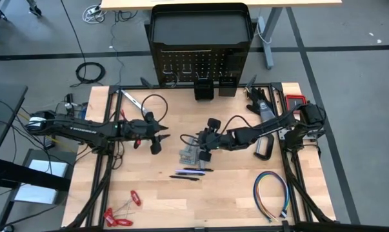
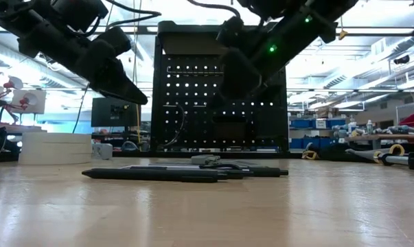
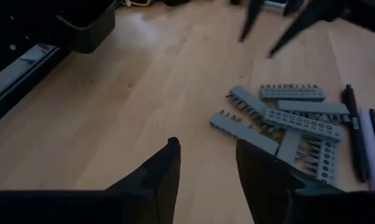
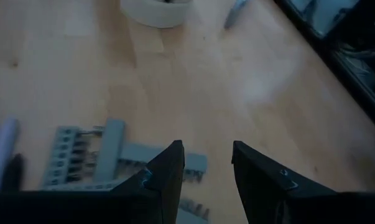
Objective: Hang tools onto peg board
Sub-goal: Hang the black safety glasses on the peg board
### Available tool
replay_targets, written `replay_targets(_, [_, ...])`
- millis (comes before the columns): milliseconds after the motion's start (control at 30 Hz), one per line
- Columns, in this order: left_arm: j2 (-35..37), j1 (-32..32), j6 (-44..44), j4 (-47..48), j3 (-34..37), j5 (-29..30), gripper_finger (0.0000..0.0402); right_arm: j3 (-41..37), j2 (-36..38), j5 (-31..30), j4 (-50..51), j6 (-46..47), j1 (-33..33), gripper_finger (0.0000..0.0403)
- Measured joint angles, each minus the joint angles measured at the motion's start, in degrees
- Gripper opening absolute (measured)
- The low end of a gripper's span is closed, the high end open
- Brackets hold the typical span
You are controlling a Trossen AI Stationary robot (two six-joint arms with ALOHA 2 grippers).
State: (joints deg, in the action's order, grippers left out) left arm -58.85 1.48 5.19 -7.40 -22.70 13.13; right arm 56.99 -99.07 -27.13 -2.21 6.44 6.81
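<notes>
The black peg board (image 1: 199, 45) stands upright at the table's far edge. A heap of grey metal pieces (image 1: 190, 153) lies on the wood at mid-table, with dark pens (image 1: 191, 173) just nearer. My right gripper (image 1: 204, 149) hovers open right over the heap's right side (image 4: 94, 155), touching nothing. My left gripper (image 1: 159, 138) hangs open left of the heap (image 3: 287, 118), nothing between its fingers (image 3: 168, 168). A silver bar-shaped tool (image 1: 133, 102) and a black cable loop (image 1: 153, 103) lie at the far left. White tape rolls (image 2: 55, 147) sit on the left.
Two small black bins (image 1: 213, 87) stand before the board. A multicoloured wire loop (image 1: 271, 193) lies near right, red-handled tools (image 1: 120, 216) near left, a black-handled hacksaw under the right arm, a red case (image 1: 296, 101) far right. Bare wood spreads along the near edge.
</notes>
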Motion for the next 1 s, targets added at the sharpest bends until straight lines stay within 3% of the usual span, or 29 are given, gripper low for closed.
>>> replay_targets(167, [0.0,0.01,0.02,0.22,0.0,-0.06,0.0161,0.0,5.03,-8.32,12.18,12.39,-1.81,0.0147])
replay_targets(367, [0.0,0.0,-0.26,1.18,0.0,-0.13,0.0161,-0.01,14.4,-5.21,34.43,33.59,-3.41,0.0147])
replay_targets(467, [0.0,0.0,-0.28,2.02,0.0,0.03,0.0161,-1.18,16.74,-5.25,34.29,35.86,-3.08,0.0147])
replay_targets(667, [0.0,0.02,0.41,2.99,-0.04,-0.15,0.0161,-4.07,14.54,-6.09,20.85,30.53,-2.51,0.0147])
replay_targets(733, [-0.02,0.11,2.61,9.44,-1.76,-1.01,0.0161,-4.61,12.37,-5.96,16.18,28.33,-2.58,0.0147])
replay_targets(800, [-0.02,0.13,6.49,22.06,-6.2,-1.61,0.0161,-4.72,9.92,-4.41,11.9,26.19,-2.6,0.0147])
replay_targets(900, [0.02,0.03,15.18,42.4,-14.21,-3.95,0.0161,-4.72,6.3,-2.25,7.66,22.87,-2.5,0.0147])
replay_targets(1000, [0.02,-1.54,24.42,53.93,-18.39,-6.87,0.0161,-4.74,3.53,-1.81,3.9,20.19,-2.73,0.0147])
